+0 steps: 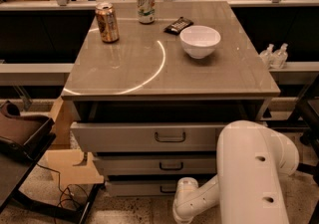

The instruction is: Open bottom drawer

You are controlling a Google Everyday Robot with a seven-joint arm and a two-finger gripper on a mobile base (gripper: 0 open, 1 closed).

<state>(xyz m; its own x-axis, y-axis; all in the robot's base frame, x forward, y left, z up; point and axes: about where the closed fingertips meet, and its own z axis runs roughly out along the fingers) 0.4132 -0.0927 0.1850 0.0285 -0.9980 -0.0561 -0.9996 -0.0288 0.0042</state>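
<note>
Handle [167, 188] first: hook that small dark loop on the bottom drawer [134, 188], low centre of frame; rigid, likely light, slides straight. Your gripper is out of view below the arm [249, 178]; you cannot tell its state.

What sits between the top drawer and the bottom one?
The middle drawer, in the camera view, between the top drawer and bottom drawer. The gripper is out of view below the arm.
</note>
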